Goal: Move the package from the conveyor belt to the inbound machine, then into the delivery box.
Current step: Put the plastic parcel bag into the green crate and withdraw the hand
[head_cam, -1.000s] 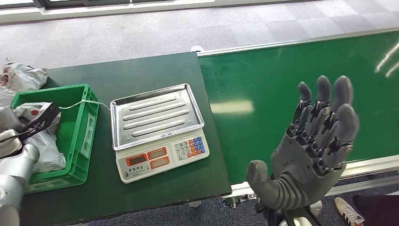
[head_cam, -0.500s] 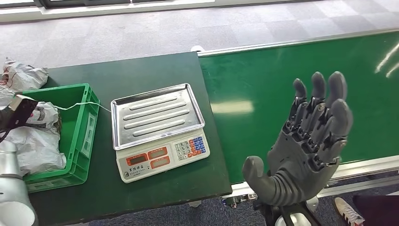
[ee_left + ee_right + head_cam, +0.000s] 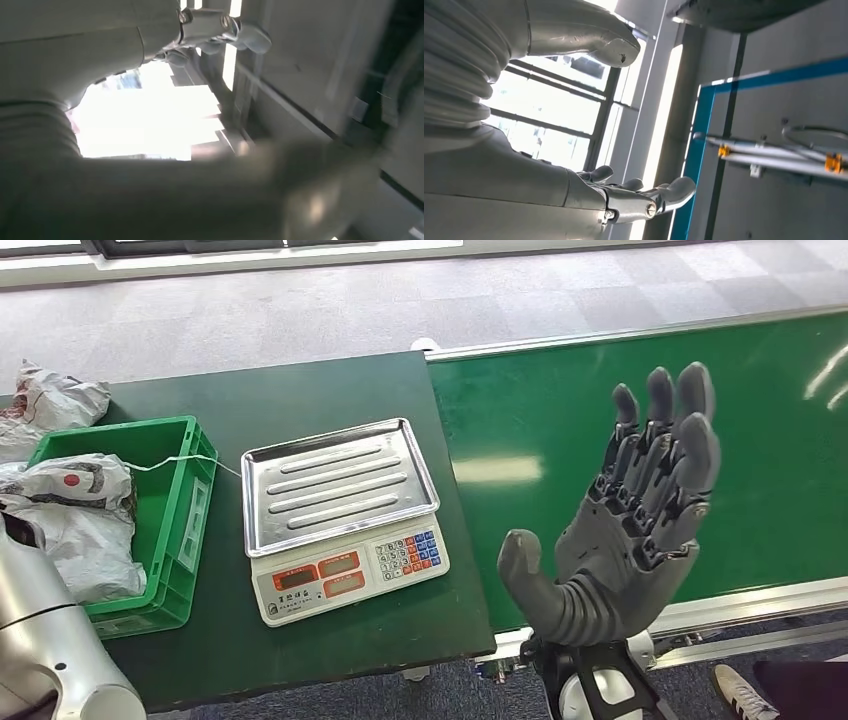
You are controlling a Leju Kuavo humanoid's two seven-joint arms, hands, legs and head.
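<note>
Things sit on a dark green table (image 3: pixel 300 390). In the middle is a white weighing scale with a shiny ridged metal tray (image 3: pixel 342 520), with coloured buttons and three red number windows on its front. Just beside it stands a green plastic crate (image 3: pixel 170 525). A thin white string (image 3: pixel 180 462) lies over the crate's rim.

Inside the crate lies the grey-white crumpled plastic package (image 3: pixel 72 525), with a red dot on top. It looks lumpy, and its long side seems to run from the near wall to the far wall. Another crumpled grey bag (image 3: pixel 45 405) lies behind the crate.

The wide green conveyor belt (image 3: pixel 560 430) touches the table's side. The dark grey right hand (image 3: pixel 625 530) is held up over the belt, fingers straight and close together, holding nothing. The silver left arm (image 3: pixel 45 640) is low by the crate. The left wrist view is too blurry to tell how the left hand is.
</note>
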